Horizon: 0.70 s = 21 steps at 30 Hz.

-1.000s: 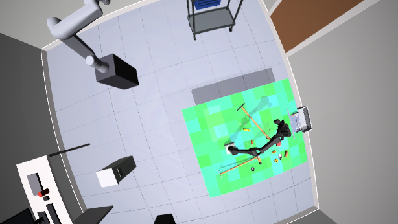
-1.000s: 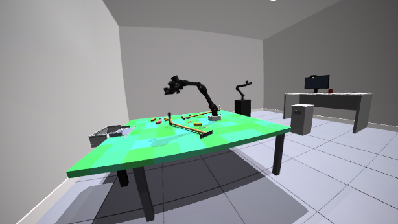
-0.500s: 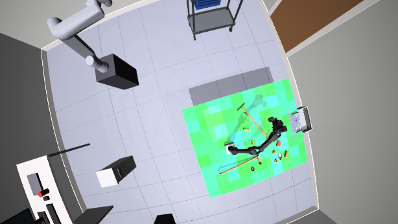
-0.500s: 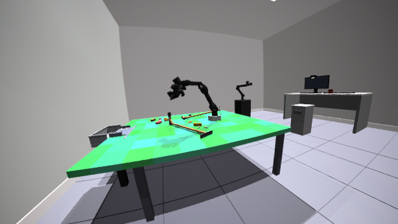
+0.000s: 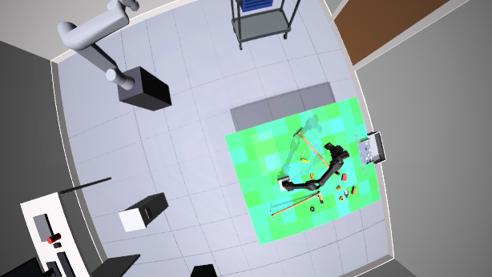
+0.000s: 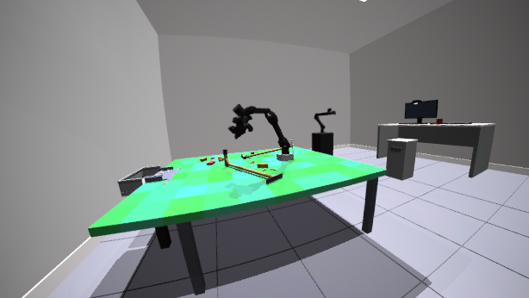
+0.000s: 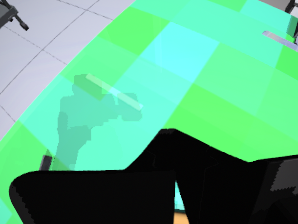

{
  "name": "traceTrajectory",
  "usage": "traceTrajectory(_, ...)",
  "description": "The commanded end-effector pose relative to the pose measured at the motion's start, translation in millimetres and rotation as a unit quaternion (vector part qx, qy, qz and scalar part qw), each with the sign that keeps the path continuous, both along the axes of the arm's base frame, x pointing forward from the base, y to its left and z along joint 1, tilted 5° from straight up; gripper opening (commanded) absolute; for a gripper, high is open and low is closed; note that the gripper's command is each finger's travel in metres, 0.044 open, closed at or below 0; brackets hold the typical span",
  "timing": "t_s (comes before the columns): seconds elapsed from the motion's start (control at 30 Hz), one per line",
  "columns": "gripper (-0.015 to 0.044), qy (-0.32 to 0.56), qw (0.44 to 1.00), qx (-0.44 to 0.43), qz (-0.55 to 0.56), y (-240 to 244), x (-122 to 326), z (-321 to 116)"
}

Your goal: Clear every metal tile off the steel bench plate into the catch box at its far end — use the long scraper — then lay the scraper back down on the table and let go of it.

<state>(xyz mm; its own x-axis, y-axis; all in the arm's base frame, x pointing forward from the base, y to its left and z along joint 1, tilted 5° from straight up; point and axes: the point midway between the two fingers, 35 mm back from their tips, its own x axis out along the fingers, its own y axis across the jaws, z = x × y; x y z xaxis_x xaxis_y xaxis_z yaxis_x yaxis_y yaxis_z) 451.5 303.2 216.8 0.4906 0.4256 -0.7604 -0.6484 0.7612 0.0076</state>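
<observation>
The long scraper, with an orange wooden handle (image 5: 314,150) (image 6: 247,170) and a wide dark blade (image 5: 297,132) (image 6: 274,178), lies on the table. My gripper (image 5: 328,146) (image 6: 237,135) (image 7: 166,135) is shut and empty, raised well above the table near the handle's far end. Part of an orange handle (image 7: 181,218) shows below the fingers in the wrist view. The steel bench plate (image 5: 364,158) at the table's far edge bears several small tiles. The grey catch box (image 5: 383,152) (image 6: 129,187) stands beyond it. How many tiles lie in the box is too small to tell.
A second long-handled tool (image 5: 296,205) (image 6: 263,152) lies on the other side of the arm base. A red block (image 5: 344,177), a yellow piece (image 5: 304,160), a brown block (image 5: 353,190) and other small parts lie around the arm.
</observation>
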Motion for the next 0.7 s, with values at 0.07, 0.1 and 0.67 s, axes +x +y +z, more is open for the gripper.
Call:
traceTrajectory(0.07,0.0,0.04,0.999,-0.031,-0.002,3.3,-22.7,-17.5)
traceTrajectory(0.1,0.0,0.046,0.998,-0.036,-0.001,3.8,-26.3,-19.7)
traceTrajectory(0.67,0.0,0.13,0.983,-0.126,0.004,5.1,-88.1,-50.9)
